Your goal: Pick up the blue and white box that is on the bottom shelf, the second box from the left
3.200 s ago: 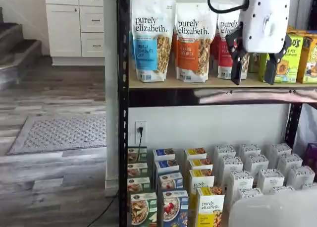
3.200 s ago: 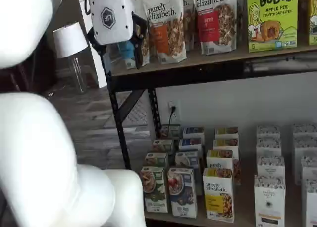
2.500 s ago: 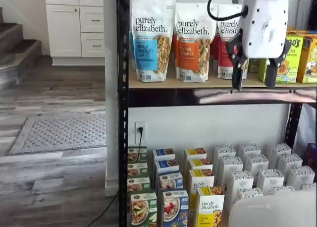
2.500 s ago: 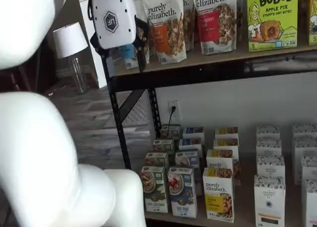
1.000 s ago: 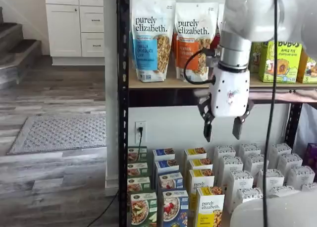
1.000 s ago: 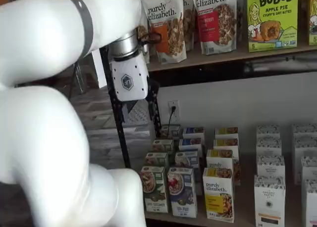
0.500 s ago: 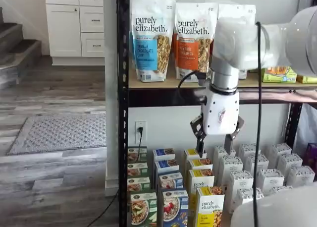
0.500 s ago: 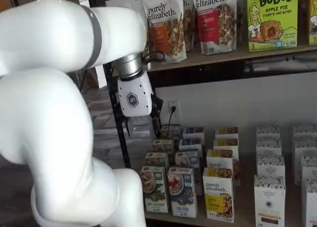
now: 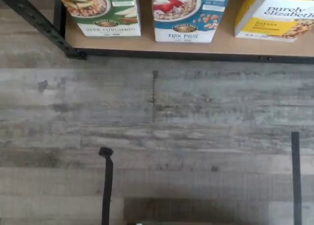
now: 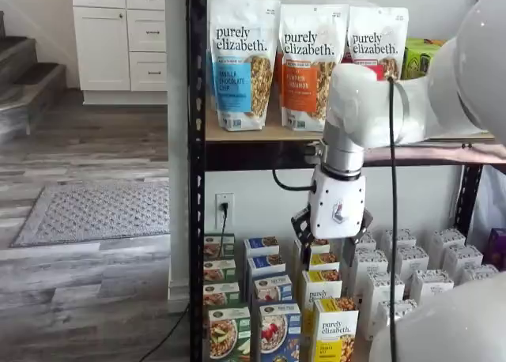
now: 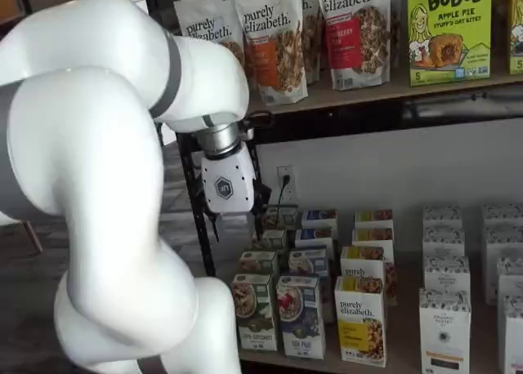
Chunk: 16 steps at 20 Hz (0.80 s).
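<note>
I hang in front of the black metal-post rack (image 10: 197, 172), my white arm (image 11: 90, 170) filling much of one shelf view. My gripper (image 10: 330, 249) sits low before the rack, over the floor in front of the rows of small cartons, and my jaws stand wide with nothing between them; in a shelf view only the upper parts of my black fingers (image 10: 301, 237) show against the boxes.

The blue and white box (image 11: 301, 315) stands upright at the front edge of the bottom shelf (image 11: 392, 362), just beside the green-fronted carton (image 11: 254, 310) on one side and the yellow-fronted carton (image 11: 360, 320) on the other. My wrist view catches the same three fronts in a row: green (image 9: 100, 11), blue and white (image 9: 189, 14), yellow (image 9: 277, 14), all on the pale board with its black rim. More rows of the same cartons stand behind them, and white boxes (image 10: 411, 263) fill the rest of the tier.

Above, a light wooden shelf (image 10: 261, 133) carries tall granola pouches (image 10: 241, 62) and a green Bobo's box (image 11: 448, 31).

The floor (image 9: 157, 131) is grey wood-look plank. A patterned grey mat (image 10: 99, 212) lies well apart from the rack, near white cabinets (image 10: 118, 38) and dark stairs (image 10: 28, 85). A black cord (image 10: 224, 220) is plugged into a wall outlet behind the rack.
</note>
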Motion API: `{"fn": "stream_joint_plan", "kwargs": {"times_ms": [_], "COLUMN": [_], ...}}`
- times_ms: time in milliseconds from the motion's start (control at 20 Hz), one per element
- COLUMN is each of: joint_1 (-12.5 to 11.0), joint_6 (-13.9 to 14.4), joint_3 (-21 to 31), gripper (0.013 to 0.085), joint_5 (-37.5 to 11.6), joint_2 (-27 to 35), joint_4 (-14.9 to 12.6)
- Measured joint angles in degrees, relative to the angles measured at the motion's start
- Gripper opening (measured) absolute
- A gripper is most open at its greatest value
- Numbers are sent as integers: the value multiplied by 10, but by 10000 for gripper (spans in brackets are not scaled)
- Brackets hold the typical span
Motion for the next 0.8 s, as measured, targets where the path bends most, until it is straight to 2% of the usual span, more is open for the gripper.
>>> {"fn": "stream_joint_plan", "kwargs": {"times_ms": [500,700,800], "joint_1": [29,38,38], "joint_6": [37,32,31], "joint_3": [20,24,23], "gripper": [850,850,850], "joint_5": [-82,-117,-141], "joint_2": [43,75,96], "joint_4": [-15,7,8]}}
